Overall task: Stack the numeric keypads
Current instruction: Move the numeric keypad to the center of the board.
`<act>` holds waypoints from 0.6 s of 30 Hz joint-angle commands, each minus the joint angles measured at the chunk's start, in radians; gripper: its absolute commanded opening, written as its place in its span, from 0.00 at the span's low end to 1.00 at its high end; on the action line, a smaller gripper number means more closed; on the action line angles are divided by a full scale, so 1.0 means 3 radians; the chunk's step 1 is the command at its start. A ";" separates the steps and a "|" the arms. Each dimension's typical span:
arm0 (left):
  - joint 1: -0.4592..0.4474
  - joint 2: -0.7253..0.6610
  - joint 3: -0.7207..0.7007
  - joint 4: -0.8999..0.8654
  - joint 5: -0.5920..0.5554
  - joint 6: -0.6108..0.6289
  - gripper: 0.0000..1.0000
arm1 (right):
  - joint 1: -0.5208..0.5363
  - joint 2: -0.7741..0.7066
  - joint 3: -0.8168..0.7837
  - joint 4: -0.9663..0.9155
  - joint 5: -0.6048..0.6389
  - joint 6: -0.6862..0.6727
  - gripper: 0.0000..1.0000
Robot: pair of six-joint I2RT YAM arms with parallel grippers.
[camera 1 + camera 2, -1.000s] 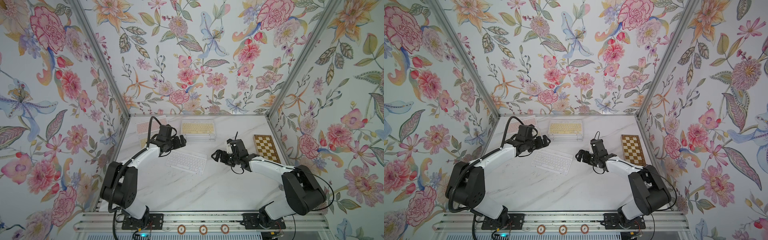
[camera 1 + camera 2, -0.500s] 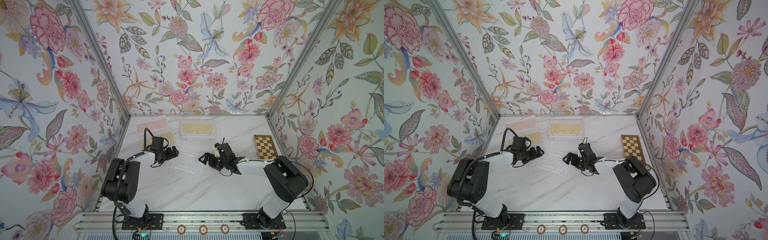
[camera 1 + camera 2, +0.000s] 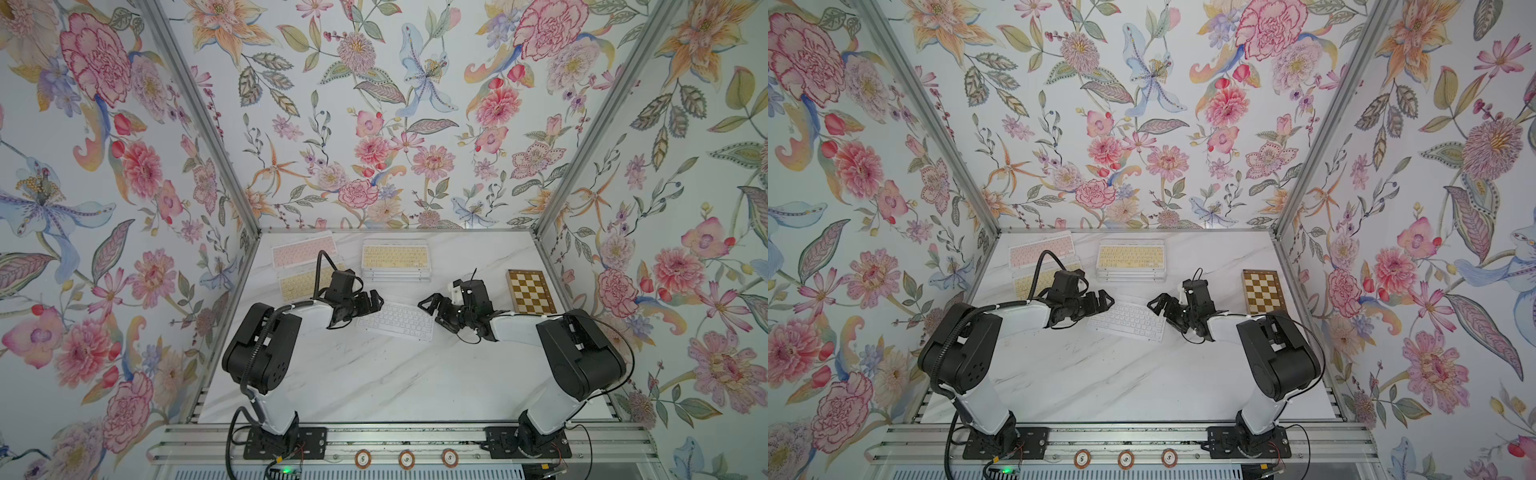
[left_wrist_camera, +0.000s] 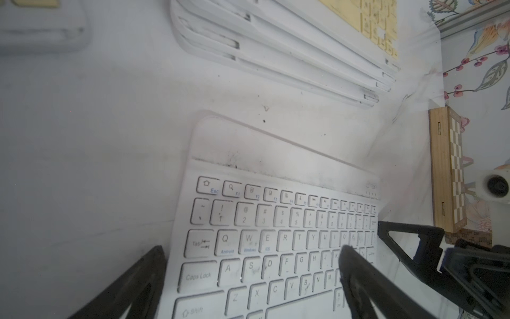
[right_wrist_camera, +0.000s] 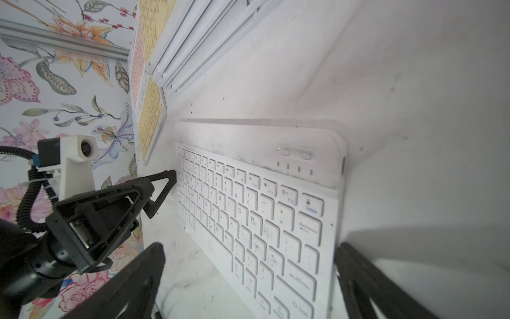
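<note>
A white keypad (image 3: 397, 322) (image 3: 1127, 322) lies flat at the table's middle. My left gripper (image 3: 372, 301) (image 4: 251, 250) is open at its left end, with one finger over the keys and the other beside the edge. My right gripper (image 3: 430, 309) (image 5: 249, 248) is open at its right end, its fingers either side of that end. At the back stands a stack of several keypads with a yellow one on top (image 3: 395, 257) (image 3: 1130, 257). A pink keypad (image 3: 303, 251) and a yellow keypad (image 3: 297, 284) lie back left, the yellow one partly hidden by my left arm.
A brown-and-cream chessboard (image 3: 531, 291) (image 4: 452, 171) lies at the right, close behind my right arm. Flowered walls (image 3: 208, 266) close in the table on three sides. Bare marble (image 3: 374, 374) stretches to the front edge.
Both grippers have come down to the ends of the white keypad, the left one from the back left. The keypad now lies slightly further right.
</note>
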 commanded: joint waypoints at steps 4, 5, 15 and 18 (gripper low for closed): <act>-0.0088 0.0256 -0.0018 -0.0234 0.0108 -0.0208 0.99 | -0.0506 -0.0117 -0.0023 -0.0124 -0.0335 -0.0242 0.99; -0.0088 0.0261 -0.0009 -0.0239 0.0101 -0.0213 0.99 | -0.0571 -0.0085 0.0008 -0.0111 -0.0389 -0.0244 0.99; -0.0127 0.0288 0.0033 -0.0264 0.0095 -0.0240 0.99 | -0.0658 0.0272 0.0139 0.0367 -0.0784 0.0007 0.99; -0.0136 0.0294 0.0033 -0.0256 0.0097 -0.0252 0.99 | -0.0630 0.0337 0.0088 0.0535 -0.0785 0.0092 0.99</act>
